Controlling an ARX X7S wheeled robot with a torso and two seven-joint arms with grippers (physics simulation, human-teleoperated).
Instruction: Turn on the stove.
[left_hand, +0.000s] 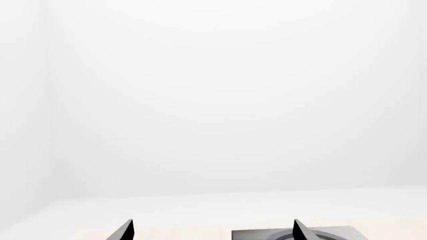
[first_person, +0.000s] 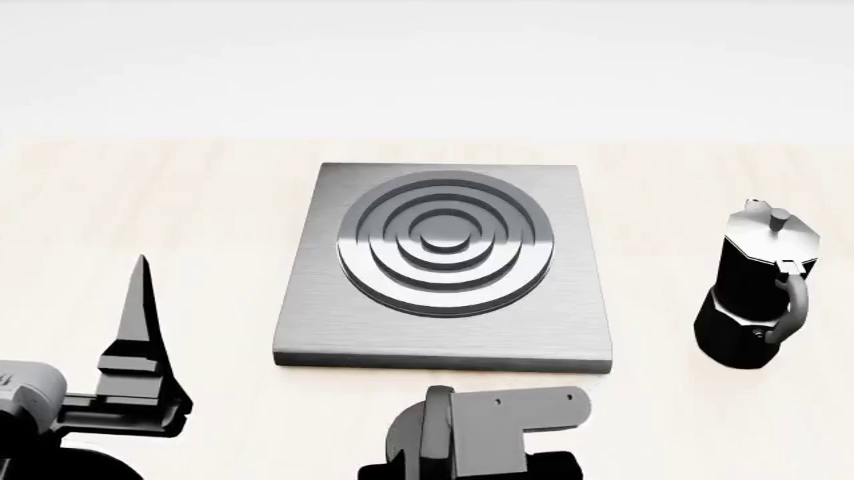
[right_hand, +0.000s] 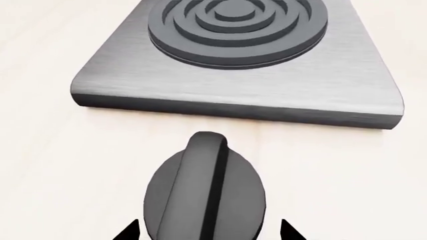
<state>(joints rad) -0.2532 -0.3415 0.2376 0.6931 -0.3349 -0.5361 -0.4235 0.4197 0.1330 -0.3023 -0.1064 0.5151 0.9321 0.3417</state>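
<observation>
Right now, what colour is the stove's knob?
Dark grey to black; the knob shows best in the right wrist view.

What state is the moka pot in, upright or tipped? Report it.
Upright. In the head view the moka pot stands on its base on the table, lid knob on top, right of the stove.

Brushed grey metal on the flat square stove slab (first_person: 561, 300), fine straight grain, dull satin sheen along the rounded front edge. Darker, smoother metal on the raised concentric burner rings (first_person: 443, 243) at the slab's middle, softly glossy. Matt black plastic look on the small oval knob (right_hand: 205, 192) before the slab. Pale wood-grain counter (first_person: 187, 200), smooth, matt. Right of the slab, glossy black faceted moka pot (first_person: 755, 290) with silvery lid.
</observation>
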